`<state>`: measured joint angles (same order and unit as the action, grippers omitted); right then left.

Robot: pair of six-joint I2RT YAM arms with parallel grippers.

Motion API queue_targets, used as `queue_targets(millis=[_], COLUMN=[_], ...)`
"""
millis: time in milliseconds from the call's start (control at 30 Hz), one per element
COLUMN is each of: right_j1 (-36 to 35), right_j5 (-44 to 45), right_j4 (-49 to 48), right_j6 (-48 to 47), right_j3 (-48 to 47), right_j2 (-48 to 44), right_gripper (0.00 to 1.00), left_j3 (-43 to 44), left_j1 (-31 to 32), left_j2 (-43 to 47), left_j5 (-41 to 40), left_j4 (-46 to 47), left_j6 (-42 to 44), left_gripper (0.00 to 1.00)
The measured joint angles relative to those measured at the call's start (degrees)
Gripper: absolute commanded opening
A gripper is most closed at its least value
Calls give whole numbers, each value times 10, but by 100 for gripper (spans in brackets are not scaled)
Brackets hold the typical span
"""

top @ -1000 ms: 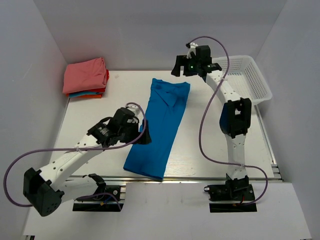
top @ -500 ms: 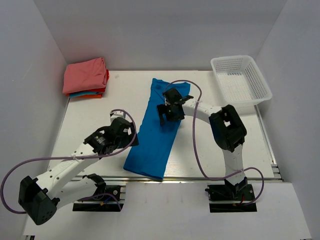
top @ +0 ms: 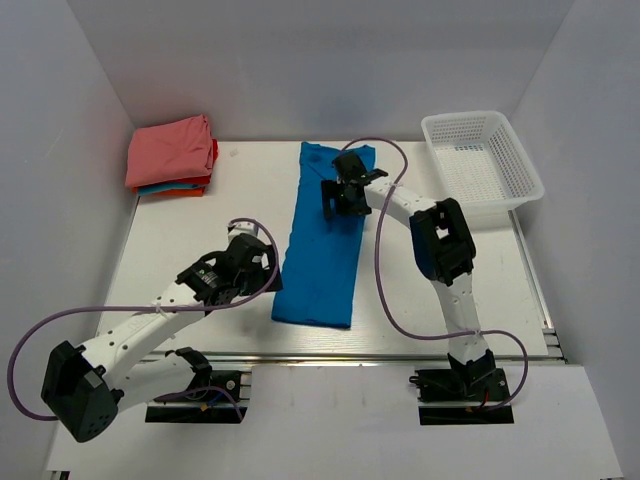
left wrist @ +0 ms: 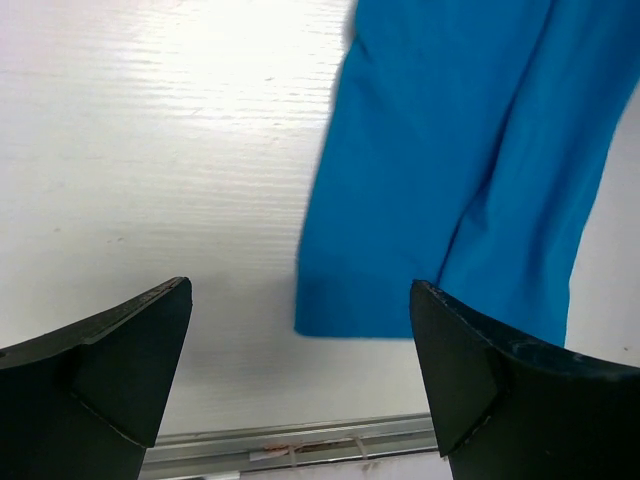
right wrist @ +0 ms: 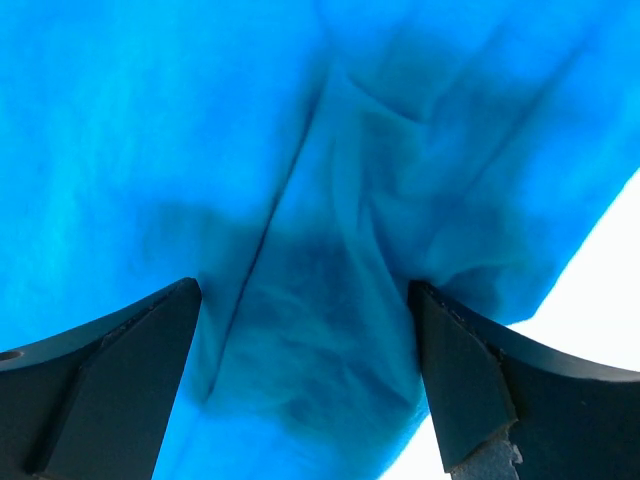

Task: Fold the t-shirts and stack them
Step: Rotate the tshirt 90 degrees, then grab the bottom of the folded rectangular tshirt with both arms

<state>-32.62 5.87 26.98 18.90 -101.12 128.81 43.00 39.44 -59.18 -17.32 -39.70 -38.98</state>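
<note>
Blue cloth status: the bright blue t-shirt point(top: 320, 245) is laid out as a long narrow strip down the middle of the frame. It is judged to be folded lengthwise already, with the crosswise folds not yet made. A folded stack point(top: 170, 155) is seen at the upper left, with a salmon-pink shirt point(top: 172, 145) on top and blue and orange-red edges showing beneath it; those shirts are taken as finished. The blue strip is well apart from the stack, so final folding and stacking are left. The left gripper point(left wrist: 300, 290) is held with fingers spread above the strip's lower left corner, and nothing is gripped. The right gripper point(right wrist: 305, 290) is spread wide over creased cloth near the strip's upper end and is not clamped on it; contact cannot be told. White mesh basket point(top: 465, 115) at the upper right: no shirt is seen inside.
</note>
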Motion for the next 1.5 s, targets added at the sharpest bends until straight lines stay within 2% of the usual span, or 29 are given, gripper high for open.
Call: queue_targets(millis=[233,367,467,733,900,1000,1100,1400,1467,1500], right_j1=[45,52,47,36,36,32,27,18,17,17], right_j5=[-17,-33,-61,-96,-143,-165,-192,-250,-259,-262], right_j4=[38,45,28,-84,-106,-92,-83,-122,-140,-146], right_j6=[-68,-114,-128,-86,-40,-17,6,52,60,63], right_j3=[-143,-166,-108,243,444,544,603,648,653,655], right_j2=[78,62,-12,-357,-476,-523,-550,-527,-512,-506], right_gripper=[90,90,90,90,90,90,90,90,89,82], left_j3=[0,-1,-5,-26,-39,-56,-79,-129,-134,-138], left_j1=[0,0,0,0,0,0,0,0,0,0], left_j2=[-29,-67,-71,-92,-122,-127,-127,-134,-137,-138], left_j5=[38,65,89,135,159,169,174,180,184,185], left_j4=[38,55,82,155,183,199,217,288,313,324], left_j6=[28,46,58,89,99,101,101,101,100,100], left_gripper=[100,100,100,100,100,100,100,100,96,87])
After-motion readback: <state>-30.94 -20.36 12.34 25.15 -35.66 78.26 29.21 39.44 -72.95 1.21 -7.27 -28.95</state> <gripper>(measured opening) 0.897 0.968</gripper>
